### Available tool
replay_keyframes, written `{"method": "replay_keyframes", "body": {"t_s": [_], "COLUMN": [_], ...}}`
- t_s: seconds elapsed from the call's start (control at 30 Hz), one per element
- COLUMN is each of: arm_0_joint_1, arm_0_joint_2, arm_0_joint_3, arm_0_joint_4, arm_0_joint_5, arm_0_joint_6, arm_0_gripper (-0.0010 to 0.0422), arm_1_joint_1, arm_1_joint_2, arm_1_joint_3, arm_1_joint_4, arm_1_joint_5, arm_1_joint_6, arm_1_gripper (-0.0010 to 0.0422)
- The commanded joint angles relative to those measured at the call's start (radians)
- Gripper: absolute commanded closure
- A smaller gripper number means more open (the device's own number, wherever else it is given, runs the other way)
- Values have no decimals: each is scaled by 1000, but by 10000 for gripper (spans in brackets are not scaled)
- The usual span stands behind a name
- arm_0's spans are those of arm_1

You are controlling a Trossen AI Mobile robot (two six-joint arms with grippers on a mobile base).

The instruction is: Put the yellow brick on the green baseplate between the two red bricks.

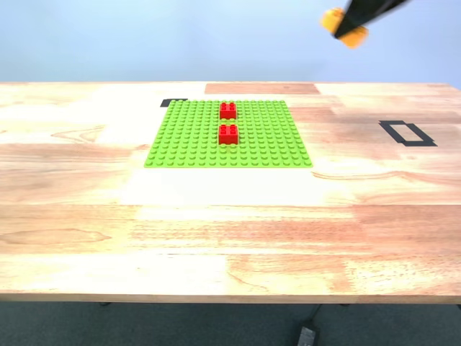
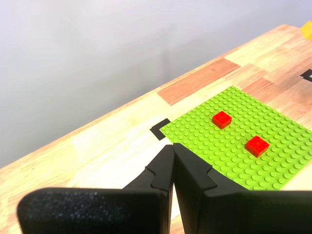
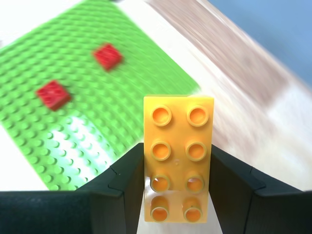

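Note:
The green baseplate lies flat on the table, past its middle. Two red bricks stand on it in one line with a narrow gap between them. High above the table at the exterior view's upper right, my second gripper is shut on the yellow brick. In the second wrist view the yellow brick sits studs-up between the black fingers, with the baseplate and red bricks below. My first gripper is shut and empty, hovering beside the baseplate.
A black tape rectangle marks the table towards the exterior view's right. A black tape corner sits at the baseplate's far corner. A darker wood patch lies behind the plate.

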Motion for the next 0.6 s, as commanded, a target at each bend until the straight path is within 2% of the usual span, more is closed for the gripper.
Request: {"method": "replay_keyframes", "body": {"t_s": [0.03,0.1,0.23,0.33,0.6], "arm_0_joint_1": [0,0,0,0,1], "arm_0_joint_2": [0,0,0,0,0], "arm_0_joint_3": [0,0,0,0,0], "arm_0_joint_4": [-3,-6,-5,-5,0], "arm_0_joint_5": [0,0,0,0,0], "arm_0_joint_6": [0,0,1,1,3], "arm_0_gripper": [412,413,412,412,413], "arm_1_joint_1": [84,130,216,255,312], "arm_1_joint_2": [41,71,156,223,428], "arm_1_joint_3": [46,73,130,172,346], "arm_1_joint_4": [-19,-23,-23,-23,-96], "arm_1_joint_5": [3,12,114,158,161], "arm_1_joint_6": [-106,-152,-231,-277,-330], "arm_1_gripper": [354,354,354,354,354]}}
